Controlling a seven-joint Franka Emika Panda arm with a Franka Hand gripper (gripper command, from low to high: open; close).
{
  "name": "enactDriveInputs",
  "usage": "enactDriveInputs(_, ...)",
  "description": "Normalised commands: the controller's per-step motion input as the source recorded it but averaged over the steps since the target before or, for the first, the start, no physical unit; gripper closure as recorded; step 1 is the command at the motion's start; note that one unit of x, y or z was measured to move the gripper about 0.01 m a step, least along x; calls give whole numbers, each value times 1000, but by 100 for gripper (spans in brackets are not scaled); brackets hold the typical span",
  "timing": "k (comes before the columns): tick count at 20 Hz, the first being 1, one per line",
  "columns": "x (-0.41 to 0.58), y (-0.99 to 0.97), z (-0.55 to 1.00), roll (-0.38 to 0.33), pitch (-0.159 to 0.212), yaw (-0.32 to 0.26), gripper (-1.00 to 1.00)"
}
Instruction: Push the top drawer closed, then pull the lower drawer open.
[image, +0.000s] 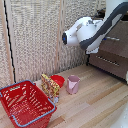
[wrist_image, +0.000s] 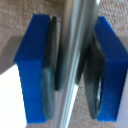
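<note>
The white and black robot arm (image: 95, 30) reaches to the dark-brown wooden cabinet at the exterior view's right; its blue-padded fingers (wrist_image: 35, 70) stand apart on both sides of a slim silver bar handle (wrist_image: 75, 60), not yet pressing it. Which drawer this handle belongs to I cannot tell surely; it seems the top drawer (image: 116, 44), with the lower drawer (image: 109, 62) just beneath, shut. I judge the grasp is being prepared; next the fingers must clamp the bar. On the wooden floor stand a red plastic basket (image: 25, 102), a pink cup (image: 73, 84) and a patterned packet (image: 50, 86); its writing is unreadable.
</note>
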Motion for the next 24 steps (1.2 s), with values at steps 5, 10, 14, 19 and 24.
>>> enactDriveInputs(5, -38, -998, 490, -5, 0, 0, 100)
enactDriveInputs(10, -68, -975, 456, -5, 0, 0, 100)
enactDriveInputs(14, -151, -883, 337, -32, 0, 5, 100)
enactDriveInputs(19, -170, -473, 154, -93, -7, 0, -100)
enactDriveInputs(24, -54, 167, 4, -74, -21, -2, -100)
